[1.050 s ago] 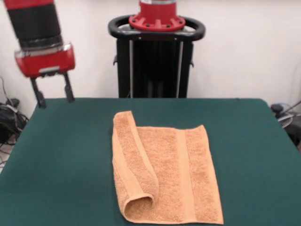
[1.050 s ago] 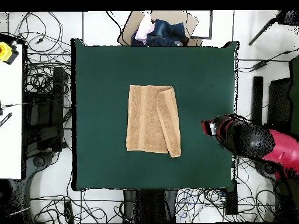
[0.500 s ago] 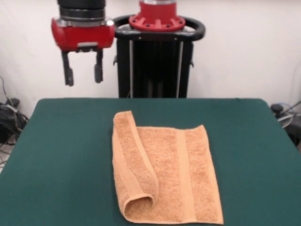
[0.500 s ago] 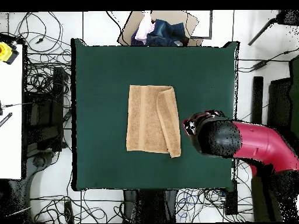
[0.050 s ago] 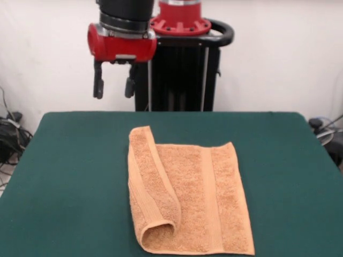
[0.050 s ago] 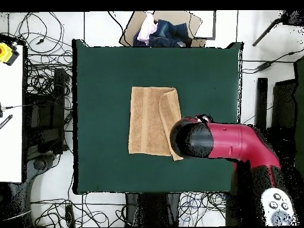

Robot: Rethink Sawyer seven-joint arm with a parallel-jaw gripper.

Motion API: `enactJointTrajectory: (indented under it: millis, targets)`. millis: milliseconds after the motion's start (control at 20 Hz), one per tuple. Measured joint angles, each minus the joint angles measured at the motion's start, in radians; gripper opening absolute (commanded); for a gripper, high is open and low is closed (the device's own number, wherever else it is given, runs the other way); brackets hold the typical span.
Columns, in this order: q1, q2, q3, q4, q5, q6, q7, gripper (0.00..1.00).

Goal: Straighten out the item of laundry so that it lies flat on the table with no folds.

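The item of laundry (image 5: pixel 209 198) is a peach towel lying mid-table, with its left long edge folded over into a rolled flap (image 5: pixel 155 187) in the front view. Its right part lies flat, with a woven band running lengthwise. My gripper (image 5: pixel 113 87) hangs high above the table's (image 5: pixel 69 176) far side, left of the towel, open with nothing between its fingers (image 5: pixel 98 87). In the overhead view the towel (image 6: pixel 145 122) shows its flap (image 6: pixel 171 119) on the right. There the red arm (image 6: pixel 228 142) reaches in from the right, its black wrist covering the towel's lower right corner.
A cardboard box of clothes (image 6: pixel 160 29) sits beyond the table's top edge in the overhead view. Cables (image 6: pixel 47 89) lie on the floor around the table, and a white bench (image 6: pixel 10 119) stands at the left. The black pedestal (image 5: pixel 179 69) is behind the gripper.
The arm has swung from off the table's side toward the towel. The gripper moved right in the front view and now hangs left of the towel's folded side. The towel has not moved.
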Motion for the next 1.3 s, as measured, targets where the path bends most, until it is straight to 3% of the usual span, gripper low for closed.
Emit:
enactJointTrajectory:
  millis: [200, 350, 850, 1050, 1300]
  targets:
    - [0.044, 0.069, -0.06, -0.033, -0.016, -0.038, 0.061, 1.0]
    - [0.073, 0.176, -0.123, -0.076, -0.029, -0.116, 0.123, 1.0]
    - [0.096, 0.435, -0.241, -0.166, -0.029, -0.343, 0.16, 1.0]
    - [0.096, 0.475, -0.258, -0.167, -0.029, -0.378, 0.16, 1.0]
    - [0.069, 0.463, -0.259, -0.139, -0.027, -0.38, 0.16, 1.0]
